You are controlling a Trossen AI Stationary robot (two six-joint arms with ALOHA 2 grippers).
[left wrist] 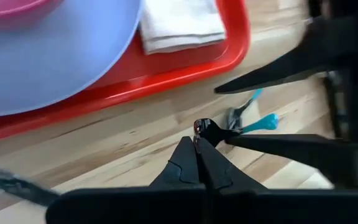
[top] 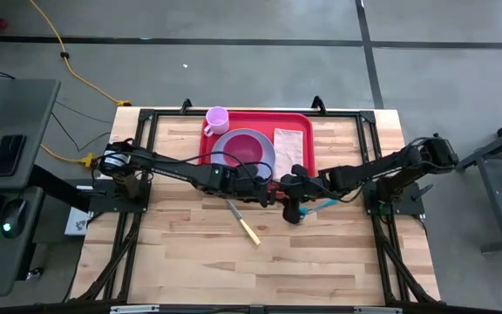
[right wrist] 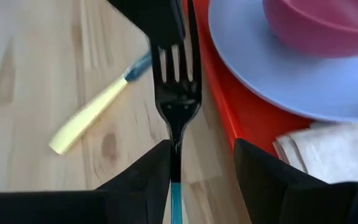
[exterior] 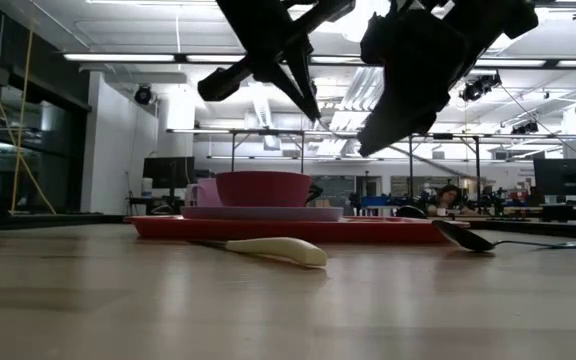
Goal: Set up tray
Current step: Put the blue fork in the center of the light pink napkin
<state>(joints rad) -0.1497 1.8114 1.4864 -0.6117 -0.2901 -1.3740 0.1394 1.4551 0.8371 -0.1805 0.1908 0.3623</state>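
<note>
The tray [top: 296, 174], red and rimmed, lies at the far middle of the desk [top: 321, 262]. On it are seen a plate [top: 264, 155] bearing a bowl [top: 242, 146], a cup [top: 217, 117] at the far left corner, and a napkin [top: 292, 145] at the right. A knife [top: 244, 223] and a spoon [exterior: 473, 238] lie on the desk near the tray.

The cutlery step is in hand. A fork [right wrist: 178, 87] is carried by the left pincer, the handle lying against one finger of the right pincer with the other standing off, so the right does not yet grip it. The left pincer [left wrist: 197, 146] is closed to a point, seemingly on the fork's end, just near the tray's near edge.

A handover seems to be under way. Next, one pincer must be released and the fork laid on the tray beside the plate.
</note>
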